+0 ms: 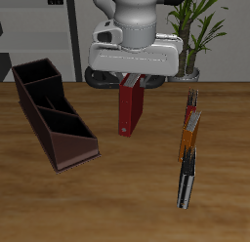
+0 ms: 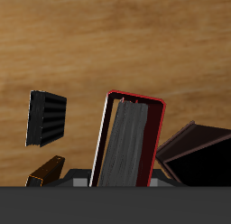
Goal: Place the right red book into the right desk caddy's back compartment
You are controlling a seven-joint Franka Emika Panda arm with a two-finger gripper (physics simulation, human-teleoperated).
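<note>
Thin books stand in a row along the table's right side. The gripper pinches the top of the right red book, holding it upright between that row and the right desk caddy, clear of both.

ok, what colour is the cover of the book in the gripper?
Dark red, on the right red book; clearest in the exterior view.
</note>
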